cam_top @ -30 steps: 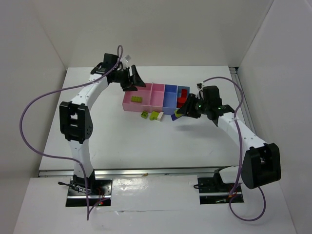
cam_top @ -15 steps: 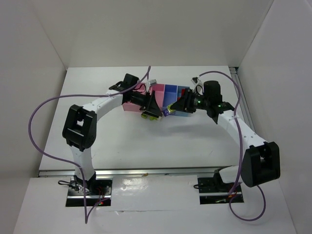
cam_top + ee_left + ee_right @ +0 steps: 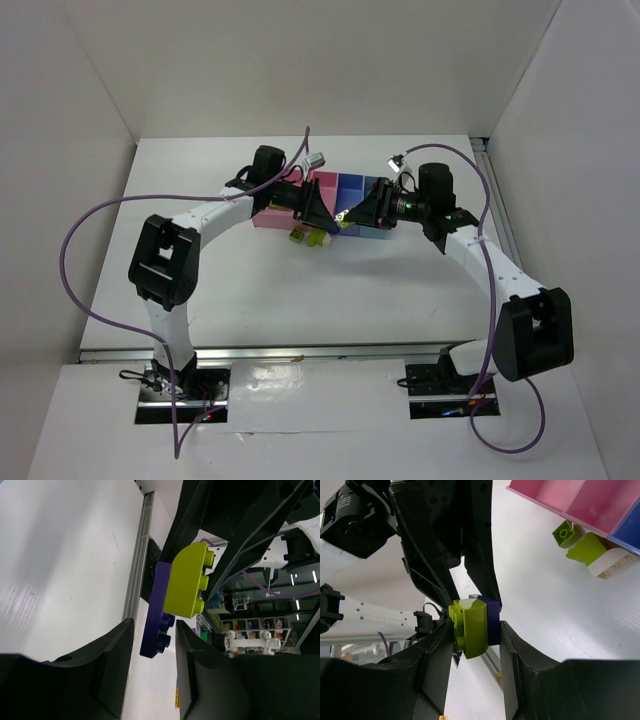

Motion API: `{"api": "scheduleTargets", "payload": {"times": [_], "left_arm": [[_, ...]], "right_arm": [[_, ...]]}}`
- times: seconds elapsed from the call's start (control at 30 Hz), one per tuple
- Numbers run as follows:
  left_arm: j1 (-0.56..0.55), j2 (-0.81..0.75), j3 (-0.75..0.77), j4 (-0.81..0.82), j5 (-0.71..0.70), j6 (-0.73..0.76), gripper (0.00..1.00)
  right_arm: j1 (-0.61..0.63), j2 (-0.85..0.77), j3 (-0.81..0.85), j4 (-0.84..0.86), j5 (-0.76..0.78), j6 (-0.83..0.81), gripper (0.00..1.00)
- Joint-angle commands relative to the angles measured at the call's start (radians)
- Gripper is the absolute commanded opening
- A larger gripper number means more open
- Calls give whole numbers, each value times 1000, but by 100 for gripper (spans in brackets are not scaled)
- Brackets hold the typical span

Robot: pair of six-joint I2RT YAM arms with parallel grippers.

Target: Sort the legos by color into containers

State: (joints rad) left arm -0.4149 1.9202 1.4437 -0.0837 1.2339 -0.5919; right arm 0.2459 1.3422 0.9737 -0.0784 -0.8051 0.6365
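The right gripper (image 3: 476, 626) is clamped on a lime-green brick (image 3: 189, 582) stuck to a dark purple brick (image 3: 156, 610), held above the table (image 3: 300, 290) just before the bins (image 3: 350, 187). The left gripper (image 3: 153, 625) straddles the purple end (jaws apart, a gap on one side).

Mid-frame, my right fingers (image 3: 437, 670) pinch a yellow-green brick (image 3: 472, 627) clipped to a dark blue brick (image 3: 491, 622); two green legos (image 3: 564, 532) and a whitish brick (image 3: 612, 562) lie beside the containers (image 3: 555, 492).

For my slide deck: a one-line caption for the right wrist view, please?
Right gripper clamps a yellow-green brick stuck on a dark blue brick, left gripper straddling the blue one.
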Motion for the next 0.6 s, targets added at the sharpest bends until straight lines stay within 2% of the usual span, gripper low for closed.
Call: {"api": "scheduleTargets", "payload": {"times": [0.0, 0.03, 0.07, 0.1, 0.2, 0.3, 0.33, 0.4, 0.47, 0.57], "left_arm": [[-8, -7, -8, 88, 56, -25, 48], [-9, -7, -8, 88, 65, -25, 42], [-9, -7, -8, 88, 65, -25, 31], [-9, -7, -8, 88, 76, -25, 16], [-9, -7, -17, 64, 76, -16, 0], [-9, -7, -17, 22, 76, 10, 0], [-9, -7, -6, 12, 64, 32, 0], [1, -7, 13, -63, 47, 59, 0], [10, 2, 32, -128, 1, 101, 0], [45, -12, 56, -247, -106, 153, 0]], "right_arm": [[0, 2, -1, 62, -32, 11, 14], [0, 2, -1, 62, -32, 11, 14], [0, 2, -10, 62, -32, 11, 14], [0, 2, -10, 62, -32, 11, 14], [0, 11, -10, 49, -20, 11, 14], [0, 11, 17, -1, 26, -26, 32], [0, 11, 17, -42, 65, -44, 58], [0, 11, 43, -84, 105, -55, 75], [0, -2, 57, -138, 192, -64, 84], [0, -29, 94, -205, 303, -51, 84]]}}
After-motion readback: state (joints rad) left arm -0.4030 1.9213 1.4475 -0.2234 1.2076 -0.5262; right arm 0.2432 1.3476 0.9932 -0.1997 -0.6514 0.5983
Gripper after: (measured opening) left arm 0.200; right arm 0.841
